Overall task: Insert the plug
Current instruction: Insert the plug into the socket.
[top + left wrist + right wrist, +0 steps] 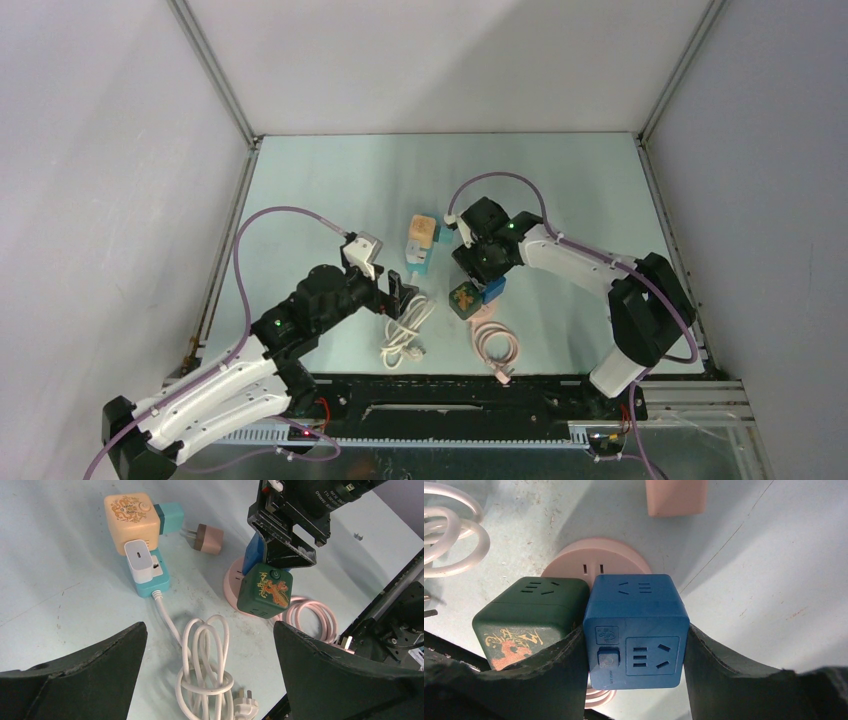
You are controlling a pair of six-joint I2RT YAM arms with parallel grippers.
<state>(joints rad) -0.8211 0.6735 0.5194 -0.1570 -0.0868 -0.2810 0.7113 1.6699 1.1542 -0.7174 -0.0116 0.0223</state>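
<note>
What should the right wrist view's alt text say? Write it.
The right gripper clamps a blue cube socket between its dark fingers, over a round pink socket. A dark green cube socket sits against the blue one's left; white cable loops top left.

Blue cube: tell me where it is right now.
In the right wrist view, the blue cube is held in the right gripper, touching the green cube, with the round pink socket just behind.
</note>
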